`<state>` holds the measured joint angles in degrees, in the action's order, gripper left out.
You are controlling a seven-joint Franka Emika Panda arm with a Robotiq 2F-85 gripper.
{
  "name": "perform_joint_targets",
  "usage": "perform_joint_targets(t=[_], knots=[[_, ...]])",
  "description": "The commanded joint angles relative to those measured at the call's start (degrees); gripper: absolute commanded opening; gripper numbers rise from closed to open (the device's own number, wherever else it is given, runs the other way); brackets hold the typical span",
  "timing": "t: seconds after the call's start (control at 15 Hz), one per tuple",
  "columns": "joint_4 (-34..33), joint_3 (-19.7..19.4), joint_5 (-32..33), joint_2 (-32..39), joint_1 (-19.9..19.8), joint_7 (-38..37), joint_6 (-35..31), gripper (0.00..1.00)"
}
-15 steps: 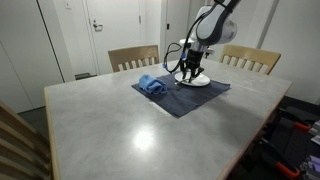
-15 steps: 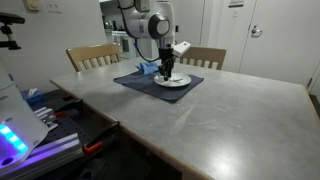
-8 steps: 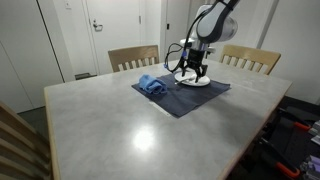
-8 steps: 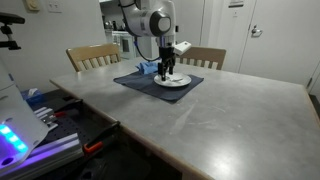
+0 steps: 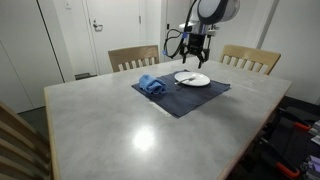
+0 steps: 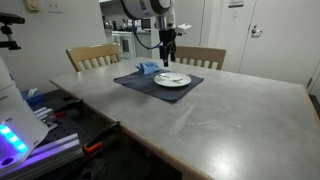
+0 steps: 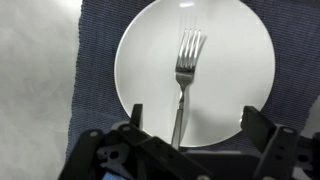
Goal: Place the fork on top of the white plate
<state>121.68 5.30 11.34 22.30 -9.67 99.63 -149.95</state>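
The fork (image 7: 182, 80) lies in the middle of the white plate (image 7: 140, 60) on a blue mat (image 7: 95, 60), and the gripper (image 7: 192, 115) hangs above, jaws spread and empty, where a careless dip could knock the fork off.

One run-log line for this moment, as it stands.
fork: lying on white plate | gripper: open, empty, above plate | placemat: under plate

A fork (image 7: 181, 85) lies on the plate (image 7: 145, 60), tines pointing away from the camera. The plate sits on a dark blue mat (image 7: 95, 50) over a grey table (image 7: 35, 80). The gripper (image 7: 192, 115) hangs above, jaws spread wide, holding nothing.
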Motion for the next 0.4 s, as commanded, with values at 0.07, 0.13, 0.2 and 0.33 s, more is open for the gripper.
perform_joint_targets(t=[0.07,0.13,0.2,0.33], knots=[[0.17,-3.0,3.54,-5.25,3.52,-1.7,5.93,1.0],[0.1,-3.33,4.0,-5.79,3.96,-2.06,6.69,1.0],[0.12,-3.53,4.25,-6.35,4.28,-2.15,7.37,1.0],[0.44,-3.64,4.44,-7.18,4.62,-1.83,7.73,1.0]])
